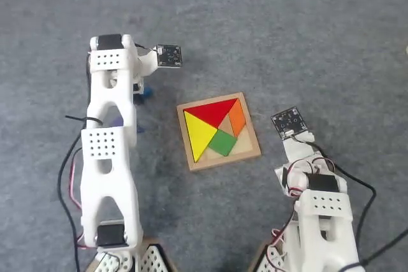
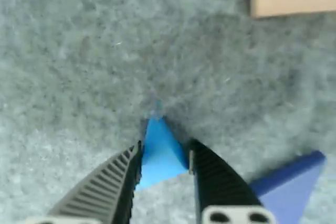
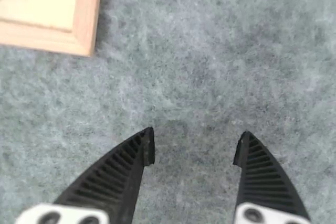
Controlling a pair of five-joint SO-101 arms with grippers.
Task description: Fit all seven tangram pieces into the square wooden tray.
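The square wooden tray [image 1: 227, 160] lies mid-table and holds a red triangle [image 1: 212, 111], a yellow triangle [image 1: 198, 135], an orange piece [image 1: 237, 119] and a green square [image 1: 222, 142]. Bare wood shows between them. My left gripper [image 2: 165, 150] is shut on a light blue triangle [image 2: 160, 153], whose tip points at the carpet, left of the tray. A dark blue piece [image 2: 289, 187] lies on the carpet close beside that gripper. My right gripper [image 3: 193, 148] is open over bare carpet just off the tray's corner [image 3: 84, 19], nothing between its fingers.
Grey carpet covers the table. In the high view the left arm [image 1: 111, 132] stretches along the tray's left side and hides part of the blue pieces [image 1: 145, 92]. The right arm [image 1: 306, 176] stands at the tray's lower right.
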